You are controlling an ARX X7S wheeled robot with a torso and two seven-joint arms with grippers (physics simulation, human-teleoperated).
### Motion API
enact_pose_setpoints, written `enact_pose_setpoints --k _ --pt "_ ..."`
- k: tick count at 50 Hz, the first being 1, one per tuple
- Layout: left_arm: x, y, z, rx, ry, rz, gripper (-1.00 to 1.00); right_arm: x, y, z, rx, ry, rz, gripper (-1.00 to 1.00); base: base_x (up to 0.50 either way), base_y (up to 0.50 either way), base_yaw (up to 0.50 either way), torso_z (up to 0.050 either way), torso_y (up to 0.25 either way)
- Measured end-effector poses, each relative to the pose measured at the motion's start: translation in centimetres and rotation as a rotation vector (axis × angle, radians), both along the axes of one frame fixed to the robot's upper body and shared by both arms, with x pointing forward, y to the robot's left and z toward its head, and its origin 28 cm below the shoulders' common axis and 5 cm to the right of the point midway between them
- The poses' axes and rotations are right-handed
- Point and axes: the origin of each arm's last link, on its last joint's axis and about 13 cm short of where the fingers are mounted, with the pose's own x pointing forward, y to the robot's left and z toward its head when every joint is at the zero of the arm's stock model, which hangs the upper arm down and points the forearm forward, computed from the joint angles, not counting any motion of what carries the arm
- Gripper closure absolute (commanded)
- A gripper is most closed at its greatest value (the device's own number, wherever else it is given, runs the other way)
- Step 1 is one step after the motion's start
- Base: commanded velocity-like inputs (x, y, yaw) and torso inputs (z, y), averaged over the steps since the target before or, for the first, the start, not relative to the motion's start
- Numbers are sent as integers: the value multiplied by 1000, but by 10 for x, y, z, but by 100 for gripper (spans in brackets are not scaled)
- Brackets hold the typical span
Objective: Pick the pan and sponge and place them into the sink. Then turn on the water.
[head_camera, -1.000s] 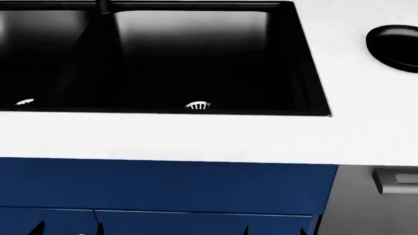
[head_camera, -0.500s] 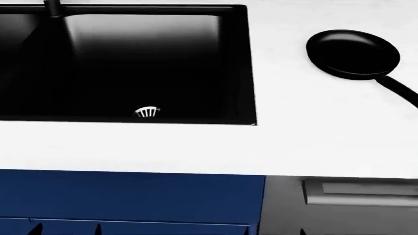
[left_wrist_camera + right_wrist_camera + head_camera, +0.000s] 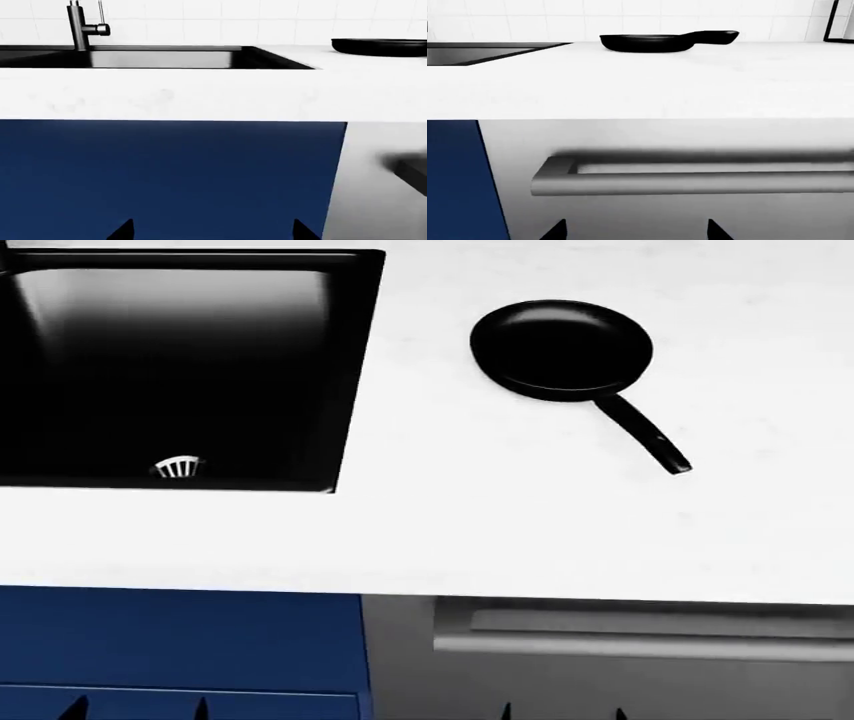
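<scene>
From the head view, the round glossy black frying pan (image 3: 562, 348) lies on the white stone surface (image 3: 441, 520) at about one o'clock, well apart from the large matte-black sink (image 3: 350, 370) at ten o'clock, its handle pointing toward four o'clock; the basin with its metal strainer drain (image 3: 178, 468) holds nothing, no sponge is in sight and no water runs, so by my judgement every step of the task is left to do. In the left wrist view, the tall black faucet (image 3: 81, 27) stands behind the sink, above a blue cabinet front (image 3: 167, 175). In the right wrist view, the pan sits beyond a grey drawer handle (image 3: 694, 177). Only dark finger tips (image 3: 554, 230) show, set apart from each other, touching and holding nothing.
</scene>
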Motion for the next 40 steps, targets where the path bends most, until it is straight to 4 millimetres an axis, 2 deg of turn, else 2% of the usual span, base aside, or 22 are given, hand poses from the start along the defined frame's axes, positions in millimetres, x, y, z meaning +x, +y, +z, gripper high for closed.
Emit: enact_pose_setpoints --k 16,23,40 --pt "0 -1 0 -2 4 -3 -100 0 0 0 -5 -2 5 -100 98 -332 0 0 0" --pt "0 -1 0 -3 7 -4 -100 0 0 0 -10 -6 9 -100 281 -52 0 0 0" --pt "0 0 0 -6 12 2 -100 0 1 1 -10 -10 11 -100 4 0 0 0 0"
